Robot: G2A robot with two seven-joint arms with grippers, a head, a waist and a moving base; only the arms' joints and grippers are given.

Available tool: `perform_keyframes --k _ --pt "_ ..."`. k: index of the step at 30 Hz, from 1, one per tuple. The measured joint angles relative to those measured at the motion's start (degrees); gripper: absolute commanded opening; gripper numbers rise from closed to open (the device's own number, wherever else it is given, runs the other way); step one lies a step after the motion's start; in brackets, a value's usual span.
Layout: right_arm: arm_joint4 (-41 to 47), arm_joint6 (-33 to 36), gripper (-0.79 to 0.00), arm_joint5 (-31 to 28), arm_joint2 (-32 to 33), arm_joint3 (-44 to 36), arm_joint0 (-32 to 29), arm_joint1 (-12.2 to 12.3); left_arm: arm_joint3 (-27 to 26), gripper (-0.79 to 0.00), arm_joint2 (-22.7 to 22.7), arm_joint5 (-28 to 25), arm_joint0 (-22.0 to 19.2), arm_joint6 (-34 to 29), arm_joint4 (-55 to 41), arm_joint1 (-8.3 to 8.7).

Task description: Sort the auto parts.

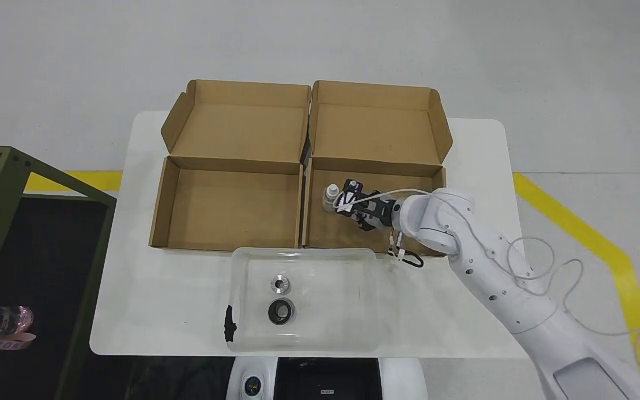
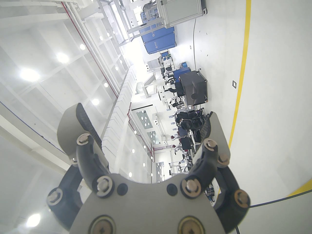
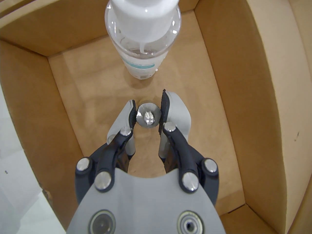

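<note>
- Part (image 3: pixel 148 119), a small round metal piece, is clamped between the pads of the right gripper (image 3: pixel 148 108), well above the floor of the right box (image 3: pixel 256 98). I judge that it is brought here to be released.
- Bottle (image 3: pixel 143 25) with a white cap stands upright in the same box, just beyond the part and not touching it. The part is held a little apart from it, probably so that the bottle is not knocked over.
- In the top view this box is right of centre, and the left box (image 1: pixel 228 210) lies just beside it, at left of centre.
- Tray (image 1: pixel 340 300), of clear plastic, lies at lower centre, in front of both boxes. It holds a silver part (image 1: pixel 279 284) and a dark ring (image 1: pixel 280 312), near each other but apart, not yet sorted.
- Left gripper (image 2: pixel 145 120) is spread wide with nothing between its fingers and is turned toward the room, likely to keep it out of the way.
</note>
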Motion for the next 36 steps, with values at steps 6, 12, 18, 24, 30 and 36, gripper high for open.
perform_keyframes --k 6,12,18,24,30,36 --pt "0.2 -0.4 -0.274 -0.2 1.1 -2.0 -0.5 0.1 0.0 0.000 0.0 0.0 0.0 0.0 0.0 0.00" --pt "1.1 -0.7 -0.157 -1.6 5.2 -6.9 -3.6 1.2 0.0 0.000 0.0 0.0 0.0 0.0 0.0 0.00" --pt "2.4 -1.3 -0.099 -3.2 10.5 -13.7 -8.7 2.8 0.0 0.000 0.0 0.0 0.0 0.0 0.0 0.00" --pt "3.0 -1.8 -0.089 -4.6 14.4 -20.6 -13.7 3.9 0.0 0.000 0.0 0.0 0.0 0.0 0.0 0.00" --pt "3.2 -2.8 -0.086 -5.8 14.9 -27.1 -17.3 4.3 0.0 0.000 0.0 0.0 0.0 0.0 0.0 0.00" --pt "1.7 -3.3 -0.074 -6.6 11.5 -31.6 -18.4 4.1 0.0 0.000 0.0 0.0 0.0 0.0 0.0 0.00"
